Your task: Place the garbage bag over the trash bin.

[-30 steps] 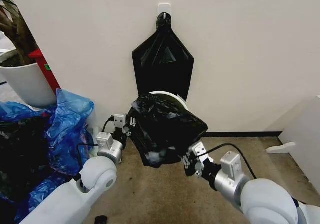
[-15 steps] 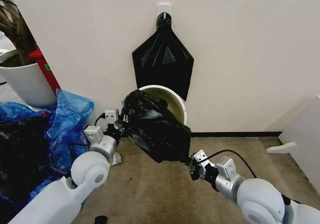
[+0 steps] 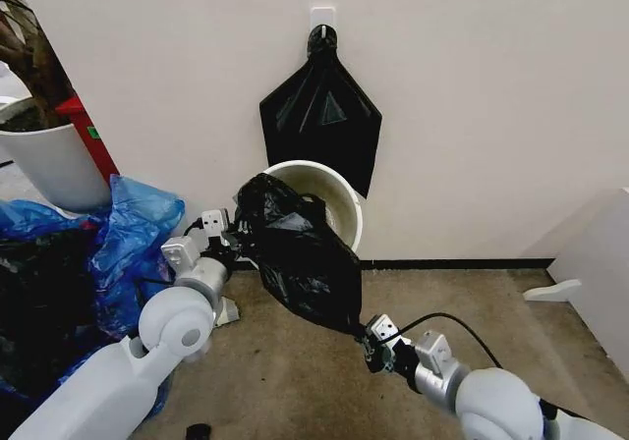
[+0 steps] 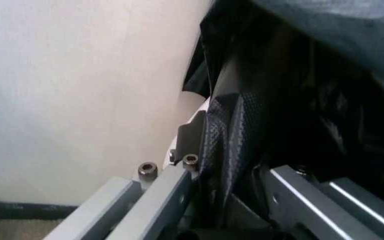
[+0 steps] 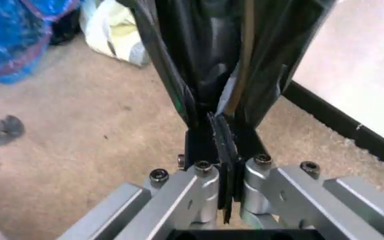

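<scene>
The white trash bin (image 3: 341,189) stands against the wall with its mouth tipped toward me. The black garbage bag (image 3: 300,263) hangs from the bin's left rim and stretches down across its front. My left gripper (image 3: 234,236) is shut on the bag's upper edge beside that rim; in the left wrist view its fingers (image 4: 222,135) clamp black plastic (image 4: 312,90). My right gripper (image 3: 366,334) is low over the floor, shut on the bag's bottom corner. The right wrist view shows that gripper (image 5: 219,131) pinching the gathered garbage bag (image 5: 209,45).
Another black bag (image 3: 319,116) hangs from a wall hook above the bin. Blue plastic bags (image 3: 138,229) are piled on the left, with a white planter (image 3: 49,165) behind them. A white cabinet (image 3: 600,263) stands at the right. A small dark object (image 3: 200,430) lies on the floor.
My right gripper has drawn down and back toward me, stretching the bag into a long strip. The bag has slid off the bin's mouth, which is more exposed. My left gripper has shifted slightly left.
</scene>
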You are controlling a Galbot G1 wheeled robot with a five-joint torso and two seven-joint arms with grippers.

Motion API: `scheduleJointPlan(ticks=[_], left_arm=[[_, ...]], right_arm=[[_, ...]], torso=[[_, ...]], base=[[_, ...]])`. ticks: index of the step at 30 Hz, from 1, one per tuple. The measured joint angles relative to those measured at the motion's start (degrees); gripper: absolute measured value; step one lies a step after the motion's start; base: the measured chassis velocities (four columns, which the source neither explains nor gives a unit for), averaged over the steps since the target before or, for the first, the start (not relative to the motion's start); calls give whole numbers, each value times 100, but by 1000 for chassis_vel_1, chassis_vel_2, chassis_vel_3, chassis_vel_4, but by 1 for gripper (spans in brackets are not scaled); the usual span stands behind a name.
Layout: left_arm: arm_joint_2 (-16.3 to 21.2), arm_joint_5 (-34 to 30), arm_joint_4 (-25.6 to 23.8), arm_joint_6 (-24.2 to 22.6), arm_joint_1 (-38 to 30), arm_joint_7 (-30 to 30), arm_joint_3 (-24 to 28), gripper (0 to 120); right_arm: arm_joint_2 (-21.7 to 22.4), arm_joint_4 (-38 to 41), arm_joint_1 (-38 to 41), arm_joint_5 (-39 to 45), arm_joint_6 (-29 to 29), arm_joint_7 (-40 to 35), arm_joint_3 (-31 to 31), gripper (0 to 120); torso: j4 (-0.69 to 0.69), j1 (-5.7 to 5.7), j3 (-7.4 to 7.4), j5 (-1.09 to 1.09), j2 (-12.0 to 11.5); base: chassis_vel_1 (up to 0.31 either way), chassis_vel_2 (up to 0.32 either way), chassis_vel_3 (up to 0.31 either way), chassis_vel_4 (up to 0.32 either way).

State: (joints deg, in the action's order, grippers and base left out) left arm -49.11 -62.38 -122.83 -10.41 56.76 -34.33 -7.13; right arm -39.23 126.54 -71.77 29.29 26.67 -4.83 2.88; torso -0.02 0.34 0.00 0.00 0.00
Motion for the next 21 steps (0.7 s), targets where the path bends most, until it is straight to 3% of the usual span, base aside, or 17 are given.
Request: scheduleJointPlan(ticks=[7,12,21], left_arm=[[-16,-170,-92,-35,20,-132,15,1],[11,-345,-219,-115,123,-207,-3,1],[32,-322,-218,-162,233,-198,-34,1]], right_arm=[[-190,-364,132,-392,-95,-17,161,0],[-226,-750,143,-713,-384,-145,-134,0],[-143,-528,25,-622,-305,-453,-574,0]], torso=[[1,0,0,0,0],[0,0,0,0,0],[0,0,0,-1,0]], base=[[0,0,0,0],[0,0,0,0],[0,0,0,0]])
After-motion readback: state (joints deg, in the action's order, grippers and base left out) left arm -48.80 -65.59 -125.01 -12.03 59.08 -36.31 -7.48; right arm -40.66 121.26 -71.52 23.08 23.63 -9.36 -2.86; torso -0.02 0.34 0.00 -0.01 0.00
